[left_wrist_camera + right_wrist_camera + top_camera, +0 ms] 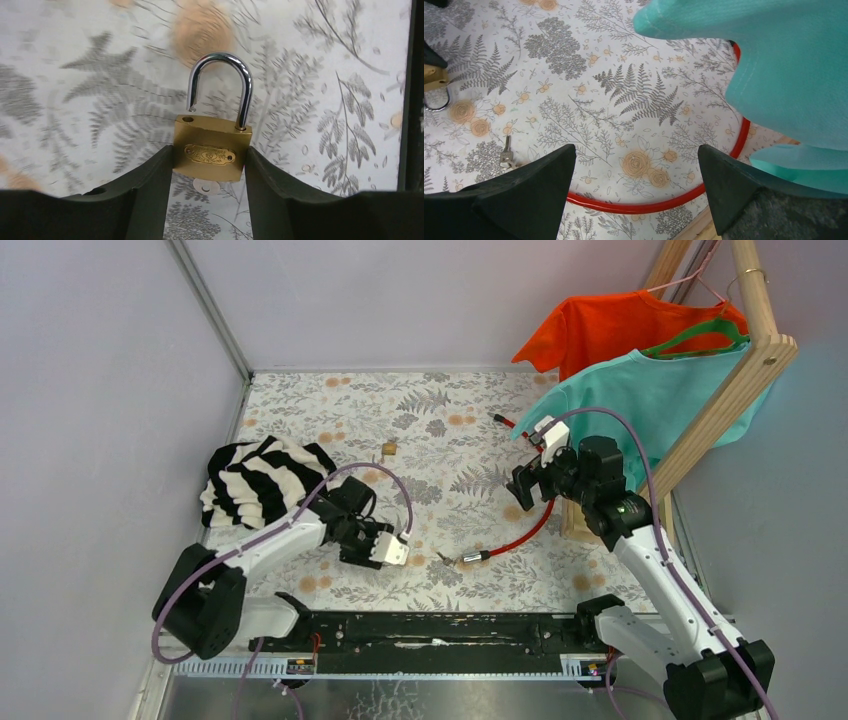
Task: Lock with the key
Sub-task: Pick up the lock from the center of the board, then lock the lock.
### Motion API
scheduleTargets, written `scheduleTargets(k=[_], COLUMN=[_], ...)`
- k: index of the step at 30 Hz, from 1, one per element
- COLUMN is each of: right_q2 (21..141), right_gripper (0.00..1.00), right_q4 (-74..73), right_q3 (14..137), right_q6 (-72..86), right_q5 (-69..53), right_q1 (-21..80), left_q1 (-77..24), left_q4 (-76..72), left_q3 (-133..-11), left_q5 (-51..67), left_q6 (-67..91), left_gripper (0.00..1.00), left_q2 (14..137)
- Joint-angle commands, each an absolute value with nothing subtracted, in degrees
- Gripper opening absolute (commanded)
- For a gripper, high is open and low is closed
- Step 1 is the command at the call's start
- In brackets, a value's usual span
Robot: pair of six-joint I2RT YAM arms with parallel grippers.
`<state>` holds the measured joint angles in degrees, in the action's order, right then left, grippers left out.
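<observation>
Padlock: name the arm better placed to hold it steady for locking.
Left. The left end effector clasps the padlock from both sides; the right end effector hangs open over the red cable.

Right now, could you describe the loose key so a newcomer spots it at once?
On the floral tabletop, follow the red cable to its near end. Just left of it lies the key, small, flat and silver, unlike the brass padlock.

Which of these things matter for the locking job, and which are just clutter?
Job:
- padlock, shackle open, between the left gripper's jaws
- key, lying loose

Clutter:
- striped garment
- red cable
- orange shirt
- teal shirt
- wooden rack
</observation>
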<state>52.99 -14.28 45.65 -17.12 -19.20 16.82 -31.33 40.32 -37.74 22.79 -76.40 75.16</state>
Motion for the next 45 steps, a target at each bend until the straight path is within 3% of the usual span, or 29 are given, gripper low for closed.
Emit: scheduleTargets(k=[1,16,31,37,45], right_q2=[54.7,63.9,68.0,70.6,71.8], right_gripper=[0.99,0.96,0.85,0.72,0.39], right_q4=[-12.2,-14.4,-17.6,-17.6,-12.6], right_q3=[47.4,52.7,57.5,58.3,55.5], right_q6=[-16.8,-31.7,-39.5,-39.4,-33.3], right_q5=[-25.4,-50.4,-44.0,-43.9,-44.0], right_q1=[16.7,29.0,37.7,39.5,40.0], left_q1=[-31.8,-32.0,-33.0,-33.1,-33.0], left_q4=[28.7,21.0,20.4,19.4,17.5], left_q3=[-39.1,-56.3,-56.1,-55.6,-54.7], left_q5=[30.5,47.0,48.2,48.1,47.2], left_q6=[-64.5,-34.7,-30.3,-29.7,-28.5], left_gripper=[0.10,0.00,0.00,0.00,0.00], left_q2=[68.9,72.7,73.2,73.3,73.0])
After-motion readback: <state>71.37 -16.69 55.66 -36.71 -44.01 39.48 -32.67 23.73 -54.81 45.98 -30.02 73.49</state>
